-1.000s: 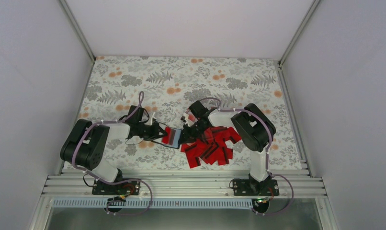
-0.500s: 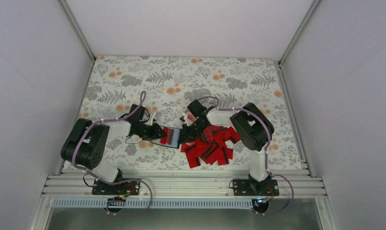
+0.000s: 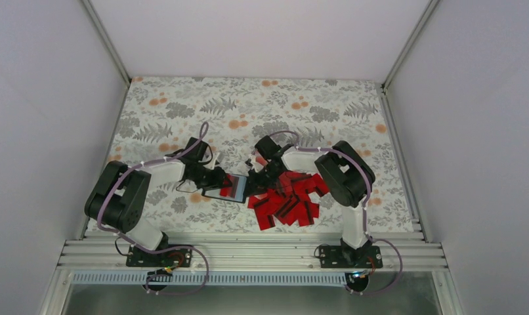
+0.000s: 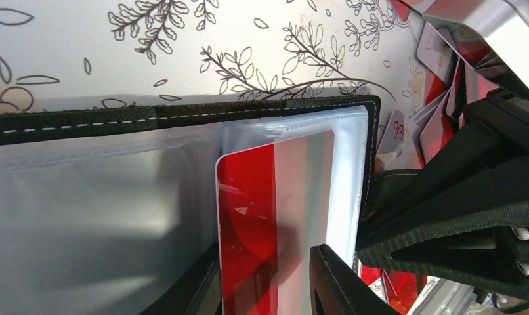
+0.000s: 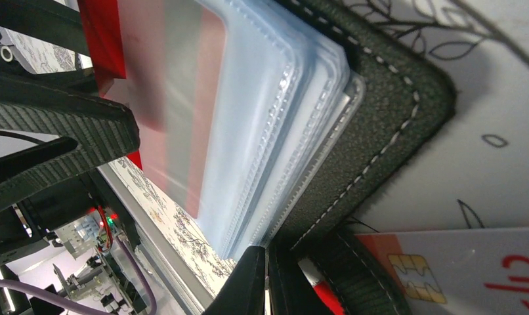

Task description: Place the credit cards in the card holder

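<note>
The card holder (image 3: 224, 189) lies open between the arms, with a black stitched cover (image 4: 183, 115) and clear sleeves. A red credit card (image 4: 249, 216) sits partly inside a sleeve. My left gripper (image 3: 214, 178) is open, and its fingers (image 4: 334, 282) flank that card's near end. My right gripper (image 3: 256, 180) is shut on the holder's right cover edge (image 5: 354, 170), with its jaws almost touching. In the left wrist view the right gripper (image 4: 459, 197) shows at the holder's right edge. The other red cards (image 3: 288, 201) lie in a heap right of the holder.
The floral cloth (image 3: 249, 111) covers the table. White walls and metal rails (image 3: 249, 252) enclose it. A pale card with a gold chip (image 5: 459, 269) lies under the right gripper. Loose cards (image 4: 439, 125) crowd the holder's right side.
My left gripper has opened and turned a little. Less of the red card shows outside the sleeve. The right arm has hardly moved.
</note>
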Available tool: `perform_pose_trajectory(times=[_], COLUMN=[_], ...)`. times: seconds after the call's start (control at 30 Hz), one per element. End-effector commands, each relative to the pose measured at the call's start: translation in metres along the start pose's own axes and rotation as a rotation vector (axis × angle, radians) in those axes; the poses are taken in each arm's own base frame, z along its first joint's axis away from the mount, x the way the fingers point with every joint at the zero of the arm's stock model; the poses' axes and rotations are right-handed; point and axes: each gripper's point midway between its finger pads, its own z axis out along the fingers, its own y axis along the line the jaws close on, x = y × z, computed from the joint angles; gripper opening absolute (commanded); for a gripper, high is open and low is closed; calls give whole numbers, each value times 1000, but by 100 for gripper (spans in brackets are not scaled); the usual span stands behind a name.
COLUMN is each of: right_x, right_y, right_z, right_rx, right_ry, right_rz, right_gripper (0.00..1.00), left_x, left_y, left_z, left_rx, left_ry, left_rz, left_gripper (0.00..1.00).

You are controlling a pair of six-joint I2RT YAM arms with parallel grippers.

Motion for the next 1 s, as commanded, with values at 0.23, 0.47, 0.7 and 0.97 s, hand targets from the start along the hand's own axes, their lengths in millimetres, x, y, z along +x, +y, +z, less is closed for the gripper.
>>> perform_pose_trajectory(times=[0.23,0.47,0.7,0.97], right_x=[-29,-33,-35,-37], right_y=[-11,-7,-5,-2], right_z=[2,1,1,0], right_rx=[90,81,74,62], right_ry=[-110,-116,-121,-131], right_rz=[-50,-52,-56,-57], right_gripper=[4,4,4,4], left_x=[10,11,15,16], left_y=[15,14,14,15], left_z=[3,4,7,7], left_rx=[-184,-250,-343,-488], left_ry=[51,68,98,107], left_rz=[2,0,10,-17], left_gripper=[38,42,54,63])
